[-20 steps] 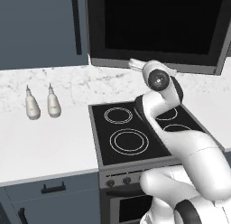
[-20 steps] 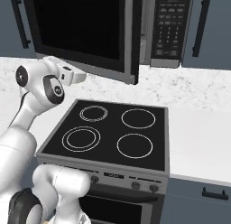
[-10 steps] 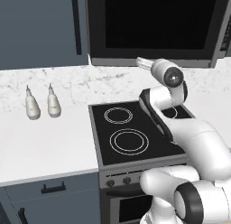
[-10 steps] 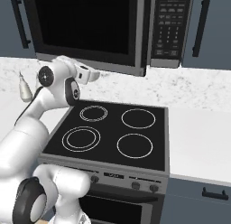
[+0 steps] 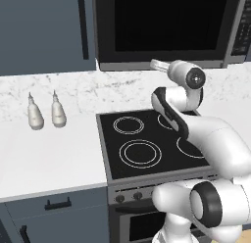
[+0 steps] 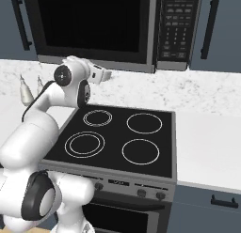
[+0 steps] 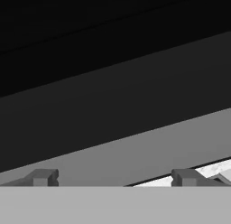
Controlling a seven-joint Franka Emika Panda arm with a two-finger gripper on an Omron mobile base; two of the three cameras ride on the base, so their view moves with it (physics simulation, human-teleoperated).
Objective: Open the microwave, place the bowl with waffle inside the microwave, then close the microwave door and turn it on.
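Observation:
The microwave hangs above the stove, its keypad to the right of the glass. The microwave door lies flat, or nearly flat, against the body. My gripper is just below the door's lower steel edge, near its middle, also seen from the left. In the hand view the door's dark glass and grey frame sit very close. The gripper is open with nothing between its fingertips. The bowl and the waffle are out of view.
A black four-ring stove sits below my arm, with oven knobs along its front. Two white bottles stand on the marble counter to the left. Blue-grey cabinets with dark handles flank the microwave. More counter lies right of the stove.
The microwave door has swung from ajar back against the body. My hand followed it, moving up and toward the microwave, and stayed open.

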